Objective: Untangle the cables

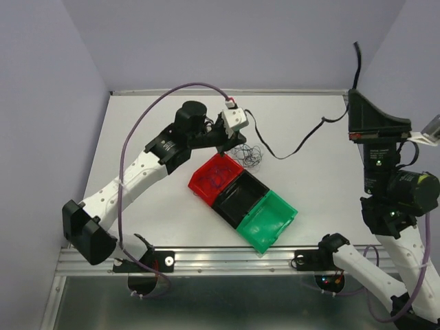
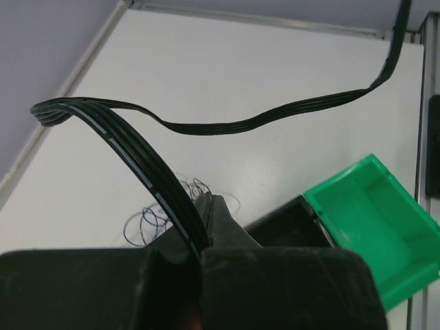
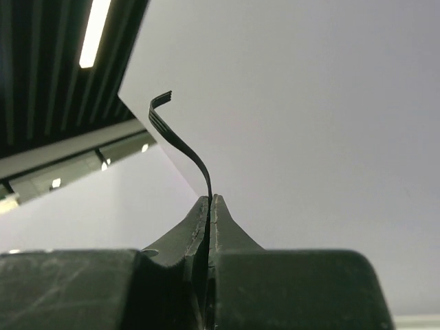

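A flat black ribbon cable (image 1: pixel 289 150) stretches across the table between my two grippers. My left gripper (image 1: pixel 223 146) is shut on one end of it; in the left wrist view the ribbon cable (image 2: pixel 144 172) leaves the left gripper (image 2: pixel 209 201), arches up left and loops away right. My right gripper (image 1: pixel 352 110) is raised at the right and shut on the other end. In the right wrist view, the right gripper (image 3: pixel 210 201) points up at the wall, with the ribbon's short free end (image 3: pixel 180 141) curling above. A tangle of thin dark cables (image 1: pixel 246 155) (image 2: pixel 148 223) lies on the table under the left gripper.
A row of three joined bins sits mid-table. The red bin (image 1: pixel 201 180) holds blue-purple thin wires (image 1: pixel 217 175). Beside it are the black bin (image 1: pixel 240 196) (image 2: pixel 292 220) and the green bin (image 1: pixel 271 218) (image 2: pixel 375 220). Walls close the left, back and right sides.
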`<state>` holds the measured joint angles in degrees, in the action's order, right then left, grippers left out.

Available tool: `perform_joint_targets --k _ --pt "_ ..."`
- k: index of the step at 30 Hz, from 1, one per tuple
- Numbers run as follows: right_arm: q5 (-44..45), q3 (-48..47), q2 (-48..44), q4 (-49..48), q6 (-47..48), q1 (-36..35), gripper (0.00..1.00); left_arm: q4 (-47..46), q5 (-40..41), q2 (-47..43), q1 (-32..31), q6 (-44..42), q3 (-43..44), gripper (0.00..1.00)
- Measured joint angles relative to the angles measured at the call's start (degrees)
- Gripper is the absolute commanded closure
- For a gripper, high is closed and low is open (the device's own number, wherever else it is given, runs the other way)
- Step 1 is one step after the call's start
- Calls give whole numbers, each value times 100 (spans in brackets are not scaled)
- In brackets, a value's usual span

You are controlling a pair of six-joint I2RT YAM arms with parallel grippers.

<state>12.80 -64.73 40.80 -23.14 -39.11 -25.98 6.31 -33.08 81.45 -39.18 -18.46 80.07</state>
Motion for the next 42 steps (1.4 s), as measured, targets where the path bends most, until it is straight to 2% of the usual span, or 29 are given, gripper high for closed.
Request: perform_joint_targets --k 4,7,13,20,28,36,42 --pt "-361 1145 -459 326 -216 0 99 428 527 -741 -197 -291 -1051 100" --pt "-649 1875 -437 614 -376 0 99 579 879 -1064 -199 -442 -1685 100" --pt "-1244 2634 -116 1325 -463 0 99 717 1211 -1582 -238 -664 -2461 100" --pt "-1998 2629 68 2149 -133 0 99 785 1228 -1987 -868 -861 -2629 100" --pt "-2212 2616 -1161 3134 203 0 99 922 1250 -2028 -1906 -848 -2682 100" --pt "-2535 2638 -1064 4304 428 0 100 984 1484 -2017 -2922 -798 -2682 100" --pt "-2791 2986 -1156 4625 446 0 99 977 1781 -1692 -3195 -798 -2682 100"
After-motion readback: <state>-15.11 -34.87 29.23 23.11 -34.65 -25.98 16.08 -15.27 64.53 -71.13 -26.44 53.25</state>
